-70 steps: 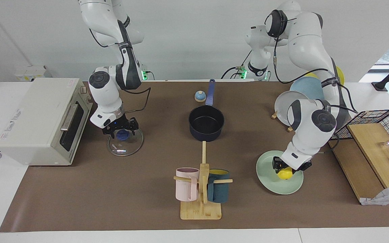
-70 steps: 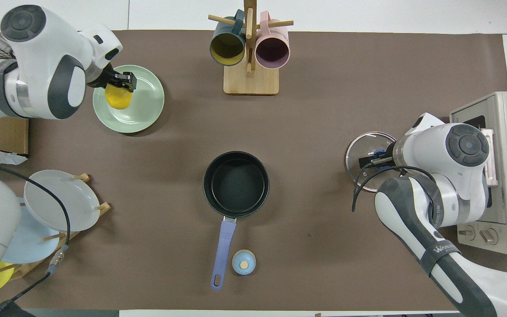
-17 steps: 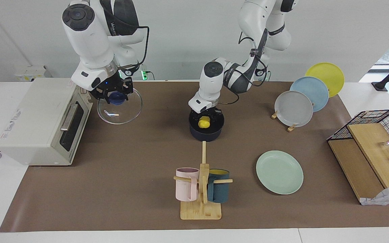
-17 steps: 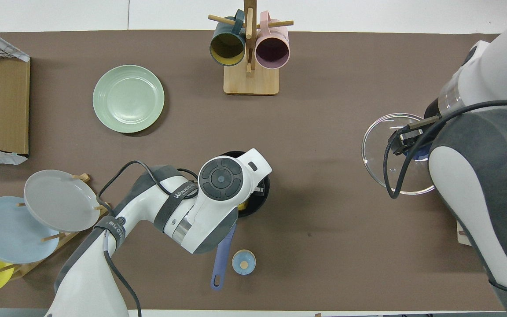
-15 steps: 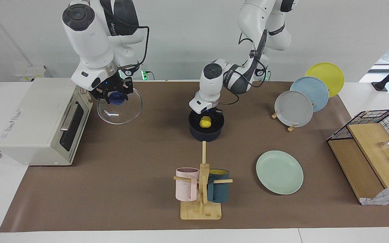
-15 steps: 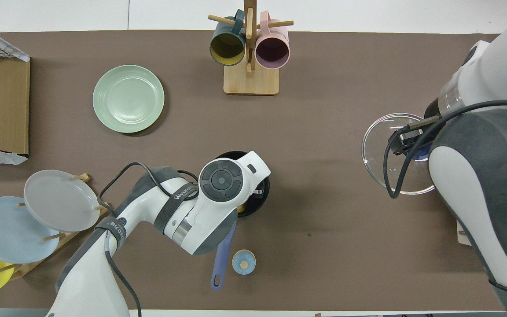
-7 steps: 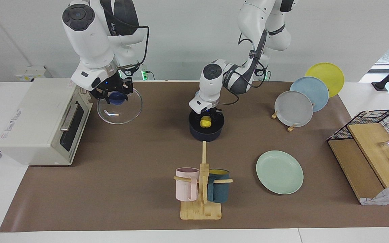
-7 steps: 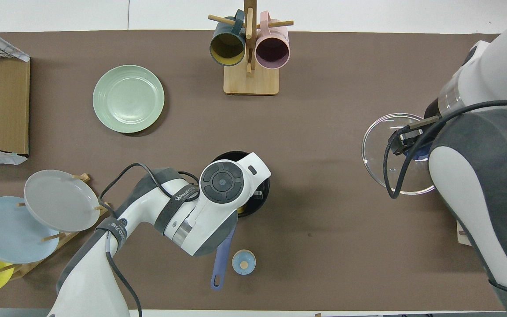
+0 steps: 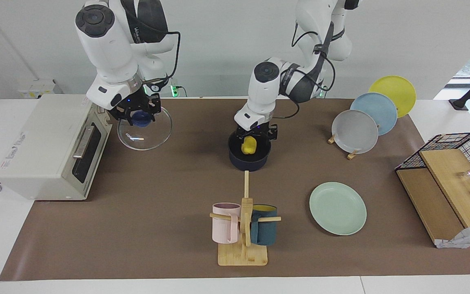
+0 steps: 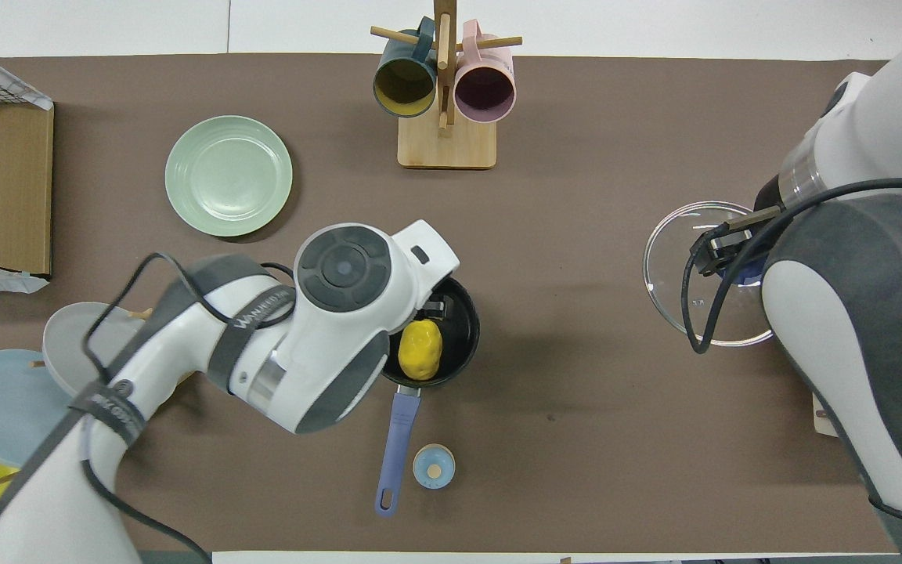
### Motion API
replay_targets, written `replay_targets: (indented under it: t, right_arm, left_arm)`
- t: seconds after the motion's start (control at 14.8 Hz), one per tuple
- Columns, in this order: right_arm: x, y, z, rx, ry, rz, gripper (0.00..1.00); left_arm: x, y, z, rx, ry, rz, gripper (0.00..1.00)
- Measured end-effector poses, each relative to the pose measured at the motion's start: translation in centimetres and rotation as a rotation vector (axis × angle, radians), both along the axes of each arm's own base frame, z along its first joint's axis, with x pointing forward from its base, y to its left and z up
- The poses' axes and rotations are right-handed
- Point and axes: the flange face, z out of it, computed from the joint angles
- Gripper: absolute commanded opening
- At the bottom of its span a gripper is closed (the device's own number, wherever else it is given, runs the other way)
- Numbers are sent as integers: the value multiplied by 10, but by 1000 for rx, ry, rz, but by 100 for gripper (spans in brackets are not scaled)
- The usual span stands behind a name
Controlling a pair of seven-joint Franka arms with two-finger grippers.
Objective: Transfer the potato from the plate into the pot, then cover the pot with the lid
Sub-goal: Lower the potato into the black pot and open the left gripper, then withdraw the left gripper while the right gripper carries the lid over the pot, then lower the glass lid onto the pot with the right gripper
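The yellow potato (image 9: 249, 145) lies inside the dark navy pot (image 9: 248, 162) in the middle of the table; it also shows in the overhead view (image 10: 420, 349), in the pot (image 10: 463, 325). My left gripper (image 9: 256, 133) hangs just above the pot's rim, open and empty, over the potato. My right gripper (image 9: 138, 112) is shut on the blue knob of the glass lid (image 9: 145, 131) and holds it in the air in front of the toaster oven; in the overhead view the lid (image 10: 682, 270) shows too. The mint-green plate (image 9: 338, 208) lies bare.
A mug rack (image 9: 243, 228) stands farther from the robots than the pot. A toaster oven (image 9: 51, 143) stands at the right arm's end. A plate rack (image 9: 365, 122) and a wire basket with boards (image 9: 451, 171) stand at the left arm's end. A small bell (image 10: 434, 466) sits by the pot handle (image 10: 396, 442).
My left gripper has let go of the potato and risen out of the pot; the potato stays inside. My right gripper holds the lid still in the air.
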Motion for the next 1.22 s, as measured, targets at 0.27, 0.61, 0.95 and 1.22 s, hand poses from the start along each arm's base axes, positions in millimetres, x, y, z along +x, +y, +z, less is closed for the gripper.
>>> replay_targets:
  t: [0.27, 0.61, 0.95, 1.22]
  right_arm:
    - [1, 23, -5, 28, -27, -28, 0]
    - [-31, 185, -37, 31, -79, -98, 0]
    - [-50, 284, -94, 82, -153, -130, 0]
    - [-74, 332, -137, 67, -140, -111, 0]
  left_arm:
    - [47, 75, 98, -30, -57, 53, 100]
    - [74, 201, 154, -31, -112, 78, 100]
    - [72, 274, 180, -18, -113, 139, 100]
    - [66, 281, 174, -5, -56, 149, 100]
